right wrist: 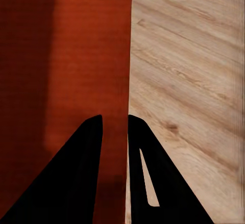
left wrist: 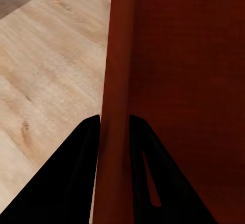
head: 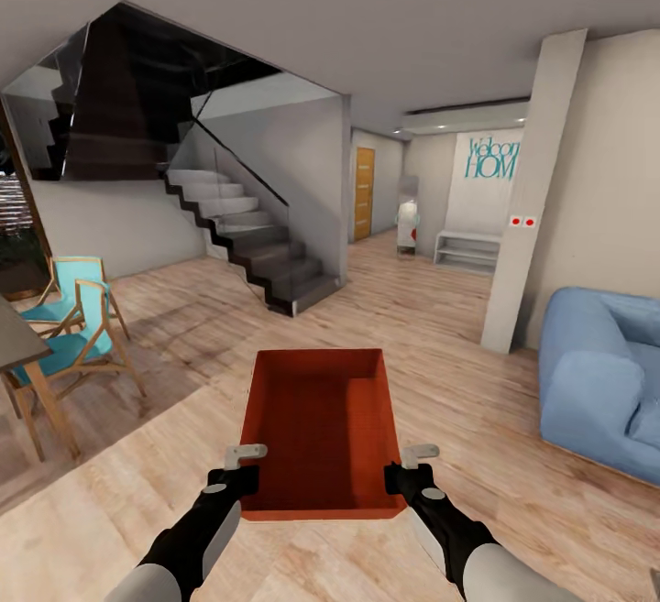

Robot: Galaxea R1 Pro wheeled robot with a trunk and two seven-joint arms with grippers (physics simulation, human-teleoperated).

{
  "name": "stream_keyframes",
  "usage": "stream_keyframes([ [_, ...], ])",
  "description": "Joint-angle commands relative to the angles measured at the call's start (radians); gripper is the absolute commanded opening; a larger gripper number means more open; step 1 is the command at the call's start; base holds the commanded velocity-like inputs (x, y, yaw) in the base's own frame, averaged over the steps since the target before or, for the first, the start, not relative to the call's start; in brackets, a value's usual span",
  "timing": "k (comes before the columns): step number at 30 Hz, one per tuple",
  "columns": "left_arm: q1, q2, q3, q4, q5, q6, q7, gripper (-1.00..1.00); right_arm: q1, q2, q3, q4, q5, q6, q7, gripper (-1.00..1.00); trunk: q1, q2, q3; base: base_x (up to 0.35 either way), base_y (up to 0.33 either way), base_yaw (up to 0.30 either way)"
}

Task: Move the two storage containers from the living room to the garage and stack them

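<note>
A red-orange storage container [head: 321, 432] is held up in front of the robot, above the light wood-plank floor [head: 513, 492] of the living room, with its open top facing upward and nothing seen inside it. It is gripped on its two long sides near the corners closest to the robot. The left gripper [head: 240, 466] is pinched on the left wall of the container; in the left wrist view the wall's rim [left wrist: 115, 132] is seen clamped between the two dark fingers [left wrist: 76, 173], one outside and one inside the bin. The right gripper [head: 411, 466] is pinched on the right wall in the same way; in the right wrist view the thin edge of the wall [right wrist: 127, 132] is seen running between its fingers [right wrist: 81, 173], with the red-orange interior on one side and the plank floor [right wrist: 194, 81] on the other.

Beyond the container, a dark staircase [head: 266, 254] with a glass balustrade is seen rising toward the upper left. A blue sofa [head: 600, 382] is placed at the right edge of the floor, beside a pale pillar [head: 532, 199]. Wooden chairs with turquoise seats [head: 78, 327] and the corner of a table [head: 18, 345] are seen at the left edge. A wooden door [head: 364, 191] and a wall with teal lettering [head: 490, 158] are visible at the far end of the room.
</note>
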Motion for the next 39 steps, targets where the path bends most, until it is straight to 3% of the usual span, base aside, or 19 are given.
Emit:
stream_keyframes([
  [1, -0.001, 0.004, 0.016, -0.006, -0.012, 0.002, 0.016, -1.00, -0.001, -0.013, -0.019, 0.003, -0.013, -0.004, -0.007, -1.00, 0.001, -0.001, -0.001, 0.325, 0.000, -0.284],
  [7, -0.001, 0.005, 0.016, -0.006, -0.012, 0.002, 0.016, -1.00, -0.001, -0.014, -0.019, 0.003, -0.013, -0.004, -0.007, -1.00, 0.001, -0.001, -0.001, 0.325, 0.000, -0.235],
  [39, -0.001, 0.004, 0.016, -0.006, -0.012, 0.002, 0.016, -1.00, -0.001, -0.014, -0.019, 0.003, -0.013, -0.004, -0.007, -1.00, 0.001, -0.001, -0.001, 0.325, 0.000, -0.003],
])
